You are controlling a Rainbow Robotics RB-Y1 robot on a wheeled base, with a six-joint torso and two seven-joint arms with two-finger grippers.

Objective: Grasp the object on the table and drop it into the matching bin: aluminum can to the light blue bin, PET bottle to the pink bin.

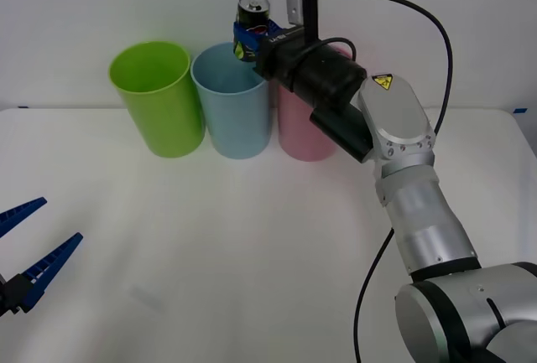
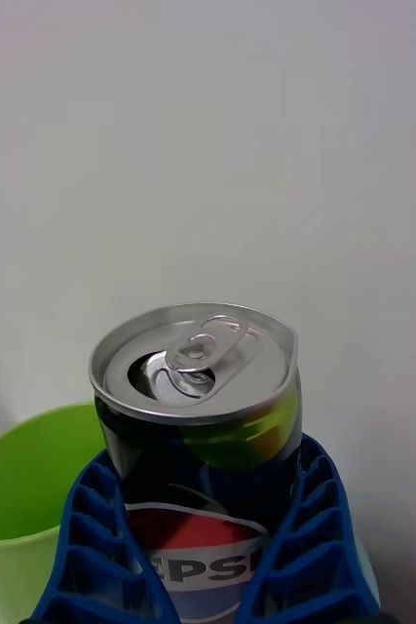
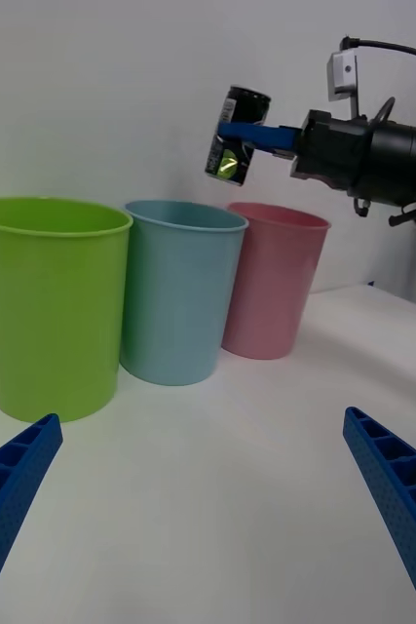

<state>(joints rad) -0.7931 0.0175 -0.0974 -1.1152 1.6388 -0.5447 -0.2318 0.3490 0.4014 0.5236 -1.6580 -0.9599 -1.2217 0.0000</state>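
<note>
i have the right tool (image 1: pixel 248 43) pinching the aluminum can (image 1: pixel 252 16) around the middle of its body, blue fingers (image 2: pixel 91 546) pressed against both sides of the label. in the front view the can sits at upper centre of the frame, held in the air above the rim of the light blue bin (image 1: pixel 231 103), toward the edge nearest the pink bin (image 1: pixel 302 132). in the left wrist view it hangs tilted, above the gap between those two bins rather than clearly over the blue opening.

that is my main worry. i judge that if i let go here, the can may clip the blue rim, or drop on the pink side and land in the wrong bin. the tilt adds to it: a leaning can could tumble on release and bounce off a wall. i would want it more squarely over the blue mouth first.

the grip is around the middle, so the can's top is free to rock; a jerky move might let it slip.

the lime green bin (image 1: pixel 155 95) stands at the left of the row, out of the way. my left tool (image 1: pixel 25 250) rests spread wide at lower left of the front view, over the white worktop (image 1: pixel 252 246), idle.
</note>
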